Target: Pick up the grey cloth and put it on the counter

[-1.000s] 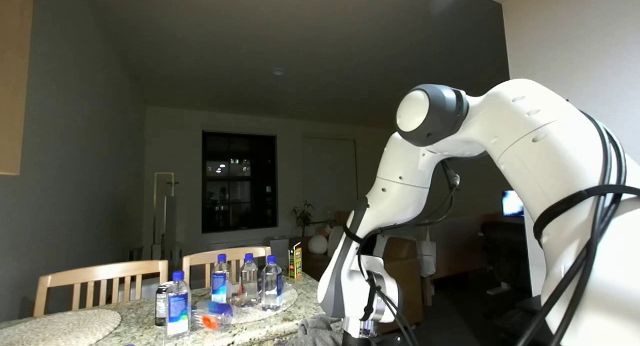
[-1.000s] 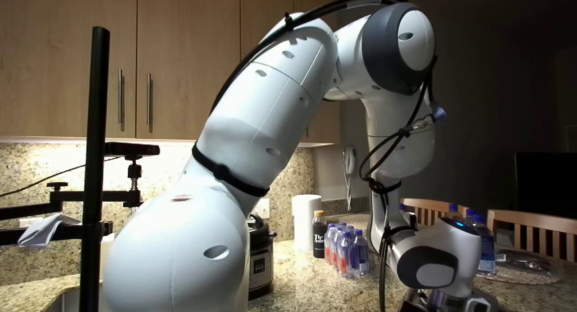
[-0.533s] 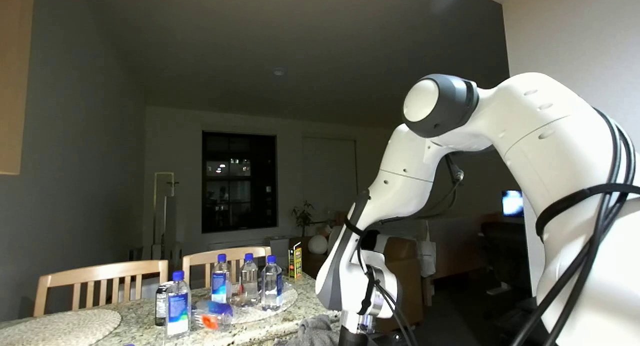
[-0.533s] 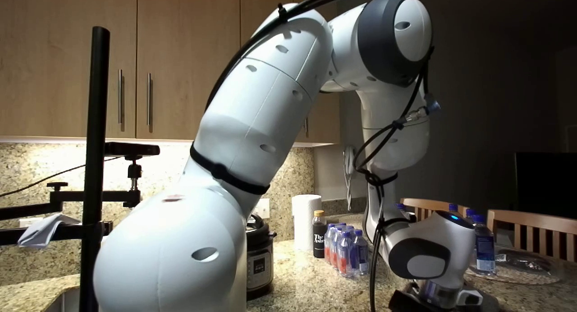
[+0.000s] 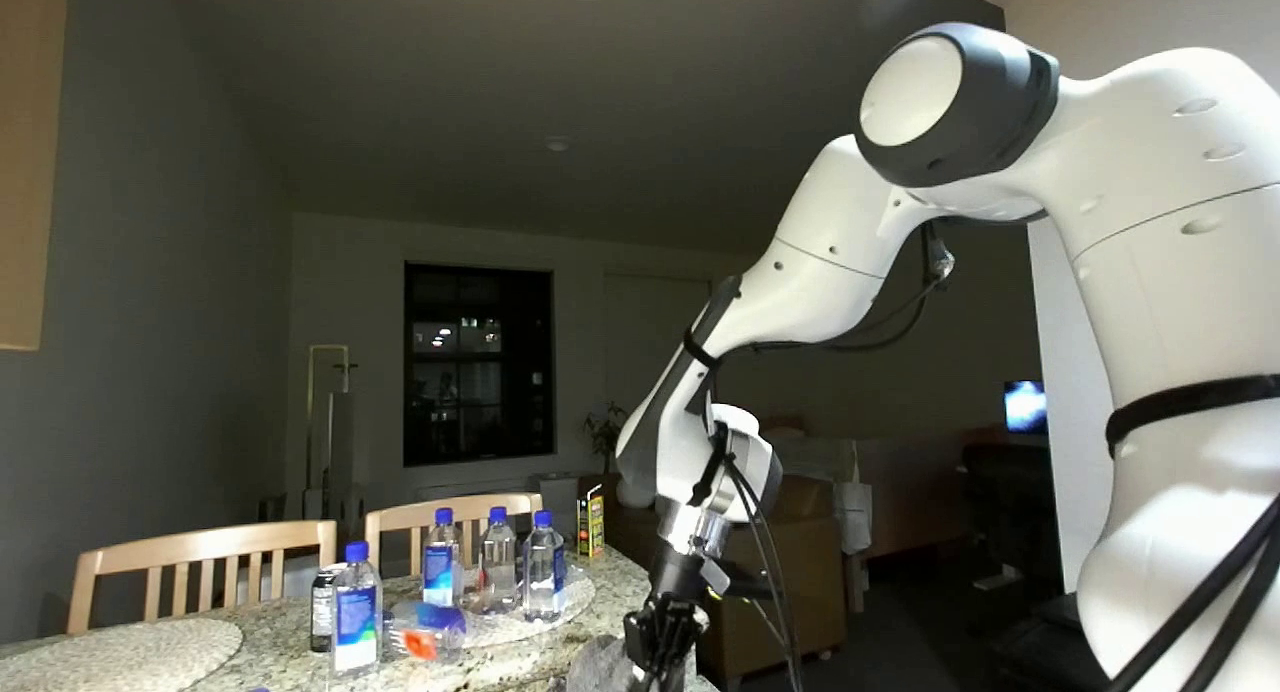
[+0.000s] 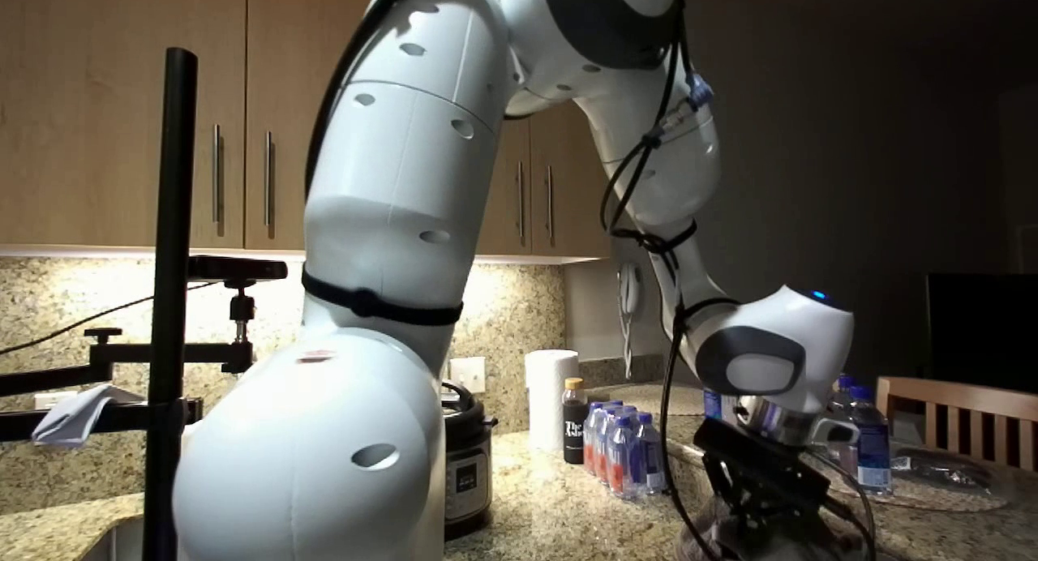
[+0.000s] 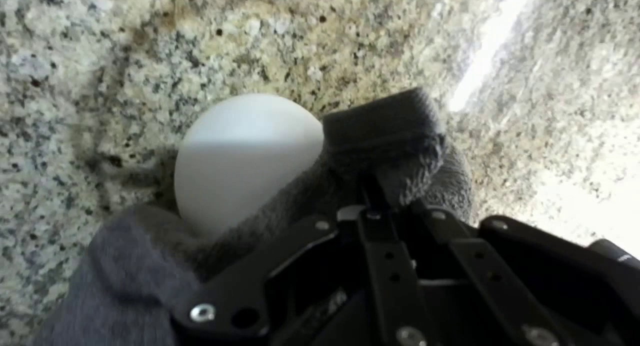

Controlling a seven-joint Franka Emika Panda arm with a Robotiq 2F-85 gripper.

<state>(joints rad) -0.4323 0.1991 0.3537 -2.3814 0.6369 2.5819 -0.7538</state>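
In the wrist view my gripper point(image 7: 395, 201) has its fingers close together on a bunched fold of the grey cloth point(image 7: 130, 261). The cloth's folded edge stands up past the fingertips, and more cloth hangs at the lower left. In an exterior view the cloth point(image 5: 597, 664) shows beside the black gripper point(image 5: 662, 652) at the bottom edge. The fingertips are hidden in cloth there. The pale speckled counter point(image 7: 280, 46) lies beneath; it also shows in an exterior view point(image 6: 559, 528). Cloth shows dimly around the gripper point(image 6: 770, 516) there.
A smooth white rounded object point(image 7: 245, 161) sits beside the cloth, partly covered by it. Water bottles point(image 5: 357, 612) and a tipped clear container point(image 5: 425, 632) stand on the counter. Packed bottles point(image 6: 620, 451), a paper towel roll point(image 6: 553, 399) and a black cooker point(image 6: 468, 464) stand farther along.
The arm has risen and drawn back, and the wrist has tilted. The black gripper has come up into both exterior views, with the grey cloth at its fingers.
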